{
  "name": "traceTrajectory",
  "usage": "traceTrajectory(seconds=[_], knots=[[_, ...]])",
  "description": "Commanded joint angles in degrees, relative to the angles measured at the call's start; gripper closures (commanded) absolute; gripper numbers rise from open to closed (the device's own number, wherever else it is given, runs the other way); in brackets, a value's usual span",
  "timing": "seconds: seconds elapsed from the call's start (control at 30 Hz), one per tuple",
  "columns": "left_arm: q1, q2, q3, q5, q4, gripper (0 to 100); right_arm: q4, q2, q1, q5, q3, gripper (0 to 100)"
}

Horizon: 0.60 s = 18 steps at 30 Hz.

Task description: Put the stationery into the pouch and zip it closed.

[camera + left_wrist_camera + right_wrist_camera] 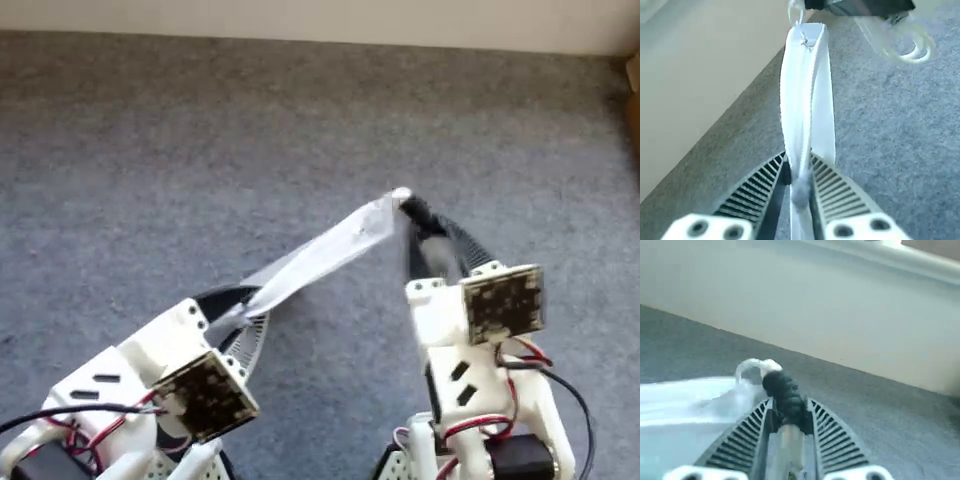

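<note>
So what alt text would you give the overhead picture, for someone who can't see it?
Two robot arms hold a pale pouch stretched between them above a grey table. The left gripper clamps one end, and the right gripper pinches the dark zip pull at the other end.

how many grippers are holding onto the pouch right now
2. The left gripper clamps one end of the pouch; the right gripper pinches the black zip pull at its other end, the pouch stretched between them.
</note>
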Motion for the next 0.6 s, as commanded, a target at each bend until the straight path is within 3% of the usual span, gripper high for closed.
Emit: traceTrajectory(seconds=[0.0, 0.33, 0.43, 0.57], knots=[[-2.24, -3.65, -0.57, 0.44, 1.76, 99, -3.56, 0.31, 5.49, -0.09, -0.31, 99.5], [-5.67, -4.62, -0.48, 0.53, 1.67, 99, -3.12, 0.22, 5.49, -0.53, -0.31, 98.5], [-7.87, -4.62, -0.40, 0.53, 1.58, 99, -2.07, -0.22, 5.49, -0.79, -0.31, 89.8], [-12.26, -4.62, -0.40, 0.18, -1.05, 99, 1.89, -0.13, 5.49, -6.86, -0.48, 75.4]])
